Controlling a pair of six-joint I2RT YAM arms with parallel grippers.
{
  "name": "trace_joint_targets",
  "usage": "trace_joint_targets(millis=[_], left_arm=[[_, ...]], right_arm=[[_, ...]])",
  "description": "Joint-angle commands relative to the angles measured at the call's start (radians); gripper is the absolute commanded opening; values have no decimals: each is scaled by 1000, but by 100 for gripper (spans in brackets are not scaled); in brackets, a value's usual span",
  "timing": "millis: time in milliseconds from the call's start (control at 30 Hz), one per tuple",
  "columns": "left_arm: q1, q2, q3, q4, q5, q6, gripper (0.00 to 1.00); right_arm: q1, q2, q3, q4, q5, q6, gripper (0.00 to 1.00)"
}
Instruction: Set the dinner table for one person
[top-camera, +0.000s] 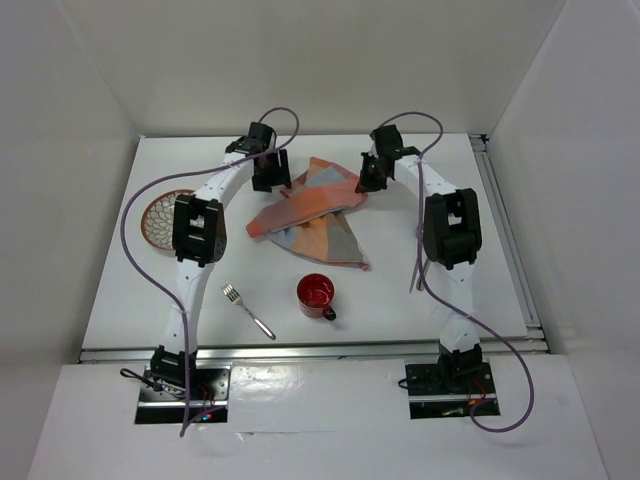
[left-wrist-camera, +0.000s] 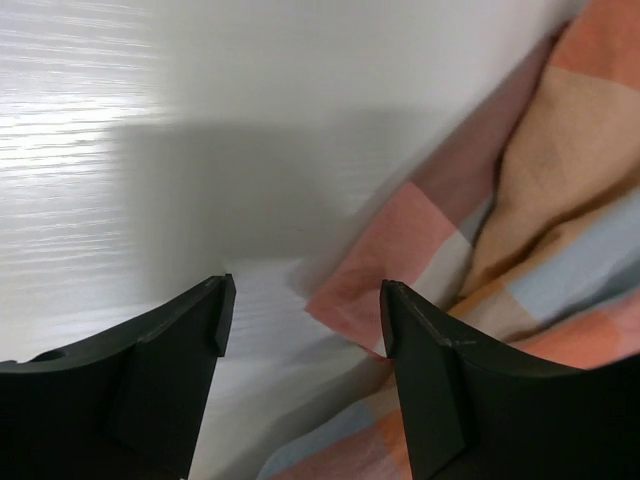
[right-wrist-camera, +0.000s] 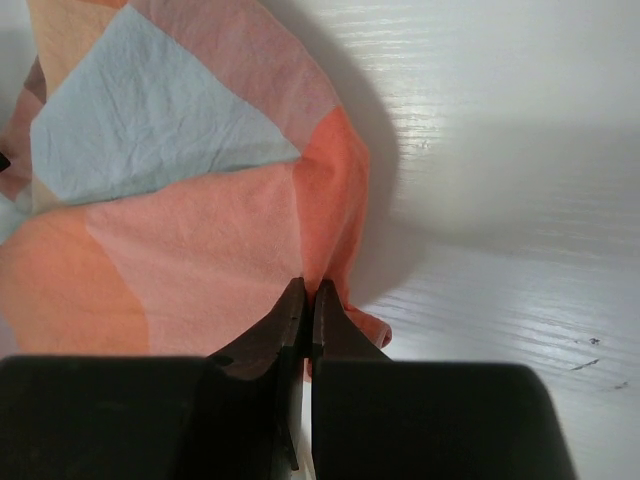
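Note:
The orange-and-blue checked cloth mat lies crumpled in the middle of the white dinner table. My right gripper is shut on the cloth's far right edge, pinching a fold between its fingertips. My left gripper is open and hovers over the cloth's far left corner; the corner lies between the two fingers and is not gripped. A red mug and a metal fork lie near the front. A patterned plate sits at the left, partly behind the left arm.
White walls enclose the table on three sides. An aluminium rail runs along the right edge and another along the front edge. The arms' purple cables loop over the table.

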Motion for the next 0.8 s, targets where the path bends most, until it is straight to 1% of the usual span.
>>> trace_joint_targets(millis=[0,133,200,233,267,300,367,400,500,533,600,633,700,767], left_arm=[[-18,48,36,-19,128,3,76],[-50,48,13,17,209,-6,76],[-50,57,28,28,222,-7,72],[-50,71,38,28,222,-20,65],[-50,71,60,28,232,-20,53],[-50,83,61,28,232,-32,32],[-39,73,82,28,217,-42,8],[-24,64,82,28,206,-51,0],[10,-18,82,39,185,-51,0],[39,-47,82,51,173,-51,0],[68,-137,82,63,157,-51,0],[95,-166,82,79,148,-51,0],[119,-244,82,88,148,-51,0],[141,-291,71,97,139,-51,0]], right_arm=[[-14,-60,-4,-18,9,-23,0],[-23,-60,5,-18,9,-23,0],[-23,-60,5,-18,0,-23,0],[-23,-60,5,-18,0,-23,0],[-23,-60,5,-18,0,-23,0],[-23,-60,5,-18,9,-23,0],[-23,-69,21,-29,9,-23,0],[-23,-69,30,-44,9,-35,0],[-48,-95,96,-85,20,-58,0],[-66,-118,113,-95,20,-75,0],[-86,-144,163,-112,11,-101,0],[-95,-173,177,-125,2,-111,0],[-109,-198,214,-139,-11,-121,0],[-120,-231,229,-159,-11,-154,0]])
